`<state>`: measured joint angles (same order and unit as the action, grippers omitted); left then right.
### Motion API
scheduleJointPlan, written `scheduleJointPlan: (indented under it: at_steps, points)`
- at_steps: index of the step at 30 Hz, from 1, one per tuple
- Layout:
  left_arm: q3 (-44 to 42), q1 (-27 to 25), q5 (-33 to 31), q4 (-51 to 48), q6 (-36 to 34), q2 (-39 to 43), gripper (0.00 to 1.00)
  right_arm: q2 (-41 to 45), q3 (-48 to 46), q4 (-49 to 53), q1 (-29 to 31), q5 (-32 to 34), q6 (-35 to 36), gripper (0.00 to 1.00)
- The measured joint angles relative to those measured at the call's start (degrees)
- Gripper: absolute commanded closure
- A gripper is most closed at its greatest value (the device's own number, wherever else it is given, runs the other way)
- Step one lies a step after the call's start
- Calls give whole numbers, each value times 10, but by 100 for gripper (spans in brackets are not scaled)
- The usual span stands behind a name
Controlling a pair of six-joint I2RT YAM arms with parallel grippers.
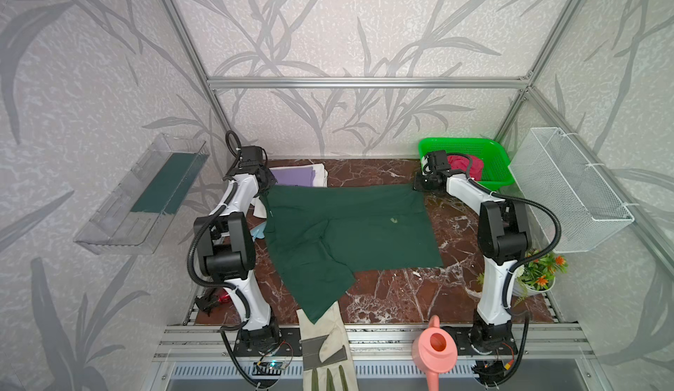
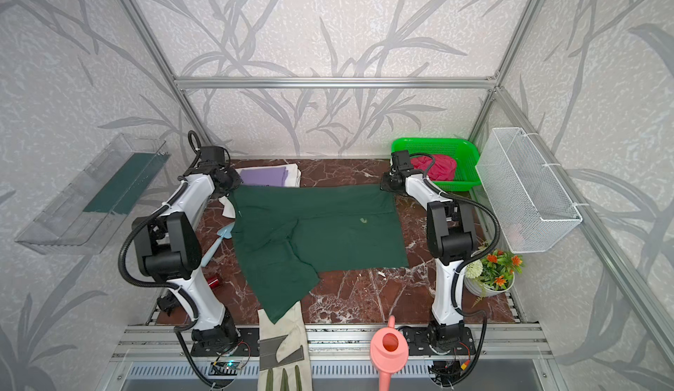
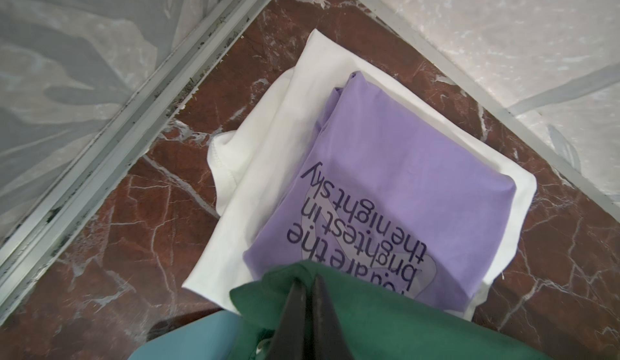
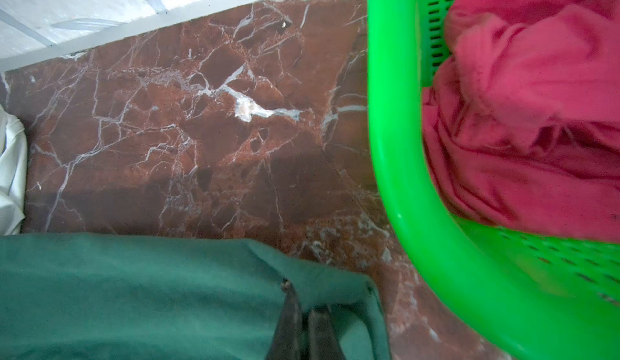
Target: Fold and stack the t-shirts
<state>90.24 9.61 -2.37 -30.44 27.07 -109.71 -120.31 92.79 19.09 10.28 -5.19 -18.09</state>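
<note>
The dark green t-shirt (image 1: 364, 225) is plain. The lilac tee (image 3: 402, 173) carries dark purple lettering; the table (image 4: 201, 123) is red-brown marble, white-veined.

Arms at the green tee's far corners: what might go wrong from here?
A corner of the dark green cotton t-shirt, at the left gripper, overlaps the folded lilac t-shirt on the white t-shirt; dragging it may disturb that stack. Its near end drapes over the beige work glove, which may follow. The right gripper could bump the nearby green plastic basket.
</note>
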Motion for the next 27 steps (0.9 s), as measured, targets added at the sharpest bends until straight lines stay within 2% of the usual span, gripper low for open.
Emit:
scheduleJointPlan:
  at_steps: [1,4,8,11,14,17,19,22,27]
  points:
    - [10,1,1,-2,-2,-12,65,-6,5,-3,1,0,2,60]
    - [26,2,0,-5,-12,-27,56,-5,4,-14,2,6,9,46]
    - [22,-2,-6,-10,-21,-6,51,41,-35,-36,5,23,19,40]
    - [-46,-25,-21,-5,-25,67,53,118,-83,-25,12,35,19,40]
    - [-138,-95,-23,-13,-25,164,58,197,-129,-8,31,32,14,41]
    - [-199,-183,-10,-17,-26,213,63,265,-194,4,68,19,5,41]
    - [-229,-231,0,-19,-26,214,64,292,-237,15,99,15,-2,41]
    - [-267,-272,8,-24,-26,197,64,301,-299,36,136,4,-16,41]
    - [-274,-316,2,-31,-32,156,63,312,-407,57,138,-10,-40,41]
